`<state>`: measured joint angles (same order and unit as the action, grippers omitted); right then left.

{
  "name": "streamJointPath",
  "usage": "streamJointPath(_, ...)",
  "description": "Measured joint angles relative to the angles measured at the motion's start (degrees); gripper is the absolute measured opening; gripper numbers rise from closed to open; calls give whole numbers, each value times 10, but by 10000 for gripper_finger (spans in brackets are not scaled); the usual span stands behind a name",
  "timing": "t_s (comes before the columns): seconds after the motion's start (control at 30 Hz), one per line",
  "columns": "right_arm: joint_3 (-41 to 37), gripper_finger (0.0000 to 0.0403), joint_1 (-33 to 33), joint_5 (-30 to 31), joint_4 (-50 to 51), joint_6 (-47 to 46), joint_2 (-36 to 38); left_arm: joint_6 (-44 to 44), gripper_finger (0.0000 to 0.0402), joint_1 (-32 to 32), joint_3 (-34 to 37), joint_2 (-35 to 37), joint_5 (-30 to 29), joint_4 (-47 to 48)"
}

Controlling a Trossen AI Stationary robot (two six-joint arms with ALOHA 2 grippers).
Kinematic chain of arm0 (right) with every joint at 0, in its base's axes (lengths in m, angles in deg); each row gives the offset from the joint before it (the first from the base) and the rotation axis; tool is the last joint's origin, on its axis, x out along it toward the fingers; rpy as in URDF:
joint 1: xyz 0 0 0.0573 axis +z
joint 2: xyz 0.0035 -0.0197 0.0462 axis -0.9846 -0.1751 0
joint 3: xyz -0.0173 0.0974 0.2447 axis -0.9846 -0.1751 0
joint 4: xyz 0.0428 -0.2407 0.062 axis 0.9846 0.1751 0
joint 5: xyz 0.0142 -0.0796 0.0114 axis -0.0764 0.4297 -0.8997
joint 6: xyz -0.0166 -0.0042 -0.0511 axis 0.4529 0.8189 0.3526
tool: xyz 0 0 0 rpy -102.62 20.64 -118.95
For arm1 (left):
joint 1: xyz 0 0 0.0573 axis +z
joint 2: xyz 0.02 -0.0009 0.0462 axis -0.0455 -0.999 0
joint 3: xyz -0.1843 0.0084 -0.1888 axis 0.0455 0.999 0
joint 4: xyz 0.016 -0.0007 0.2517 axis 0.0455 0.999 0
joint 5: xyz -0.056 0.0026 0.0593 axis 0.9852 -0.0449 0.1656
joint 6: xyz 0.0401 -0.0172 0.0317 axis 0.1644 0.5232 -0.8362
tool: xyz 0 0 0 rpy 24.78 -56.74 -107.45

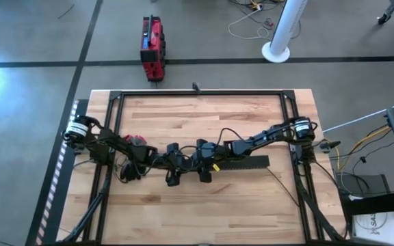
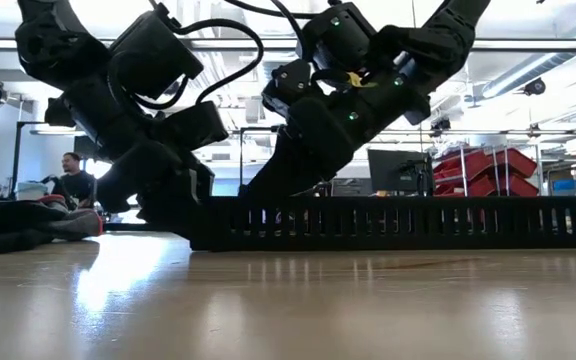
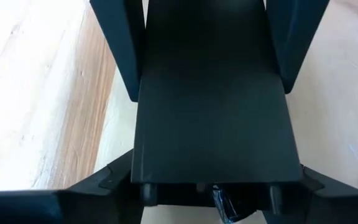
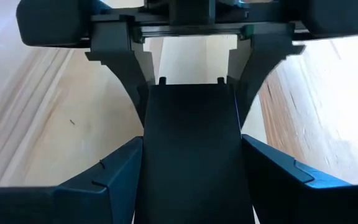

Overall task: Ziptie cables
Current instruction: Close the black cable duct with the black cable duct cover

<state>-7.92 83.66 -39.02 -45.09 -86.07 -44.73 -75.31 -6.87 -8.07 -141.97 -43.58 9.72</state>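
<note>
Left gripper [image 1: 173,179]: mid-table, nose to nose with right gripper [image 1: 204,176]; fingers of both spread, straddling a dark flat piece; cables in view, ziptie hidden beneath arms; black perforated bar [image 1: 241,163] just beside. Step, judged: both grippers at the bar on the table; next needs one clean release.

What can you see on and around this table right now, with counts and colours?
table: one, light wood, under both arms
perforated bar: one, black, lying mid-table
case: one, red, floor beyond the table
pole base: one, white, floor beyond the table
bins: several, red, room behind
person: one, room behind
cables: several, black, white and yellow, on the arms and around the table
ziptie: cannot be made out
left gripper: one, dark, at the bar
right gripper: one, dark, at the bar, facing the left one
</note>
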Motion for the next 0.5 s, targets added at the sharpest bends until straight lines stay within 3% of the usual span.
streamJointPath(0.5,9,221,-1,6,0,12,-1,1,224,0,2,0,-5,-8)
